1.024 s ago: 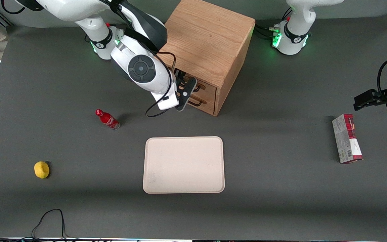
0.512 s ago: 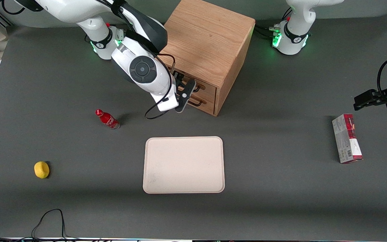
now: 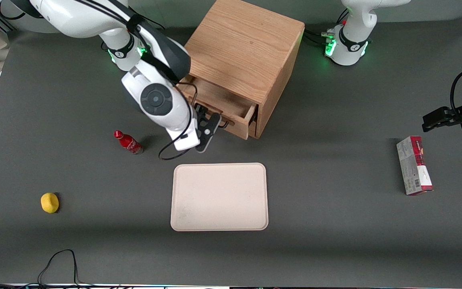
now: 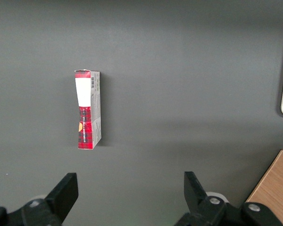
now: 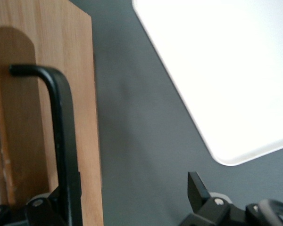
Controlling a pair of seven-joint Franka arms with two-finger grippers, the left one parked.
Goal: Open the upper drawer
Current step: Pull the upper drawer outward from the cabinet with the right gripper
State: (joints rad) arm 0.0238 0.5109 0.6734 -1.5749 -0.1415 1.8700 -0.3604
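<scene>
Half a second ago the upper drawer (image 3: 219,105) sat flush in the cabinet (image 3: 244,52); now it's pulled partly out, interior showing. Your gripper (image 3: 211,123) sits at its handle (image 5: 61,141), apparently hooked round it. Task's not done yet, you still need to keep pulling.

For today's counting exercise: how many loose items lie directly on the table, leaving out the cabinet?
4: lemon and red bottle toward the working arm's end, tray in front of the upper drawer, near the tool; carton toward the parked arm's end.
</scene>
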